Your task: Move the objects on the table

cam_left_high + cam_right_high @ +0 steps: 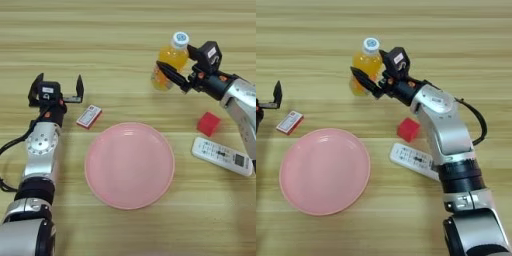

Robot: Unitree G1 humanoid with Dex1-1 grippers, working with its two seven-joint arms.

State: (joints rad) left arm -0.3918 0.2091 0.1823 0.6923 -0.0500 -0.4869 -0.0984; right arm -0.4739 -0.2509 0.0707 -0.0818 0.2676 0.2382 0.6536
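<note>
Right gripper [372, 76] clasps the upright orange bottle [365, 65].

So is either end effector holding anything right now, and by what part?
The right end effector grips the orange bottle around its body, below the white cap. The left end effector is open and empty, beside the red-and-white box.

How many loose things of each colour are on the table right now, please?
Pink: 1, the plate
Red: 2, the red cube and the red-and-white box
Orange: 0, the drink bottle is held up off the table
White: 1, the remote control
Total: 4
</note>
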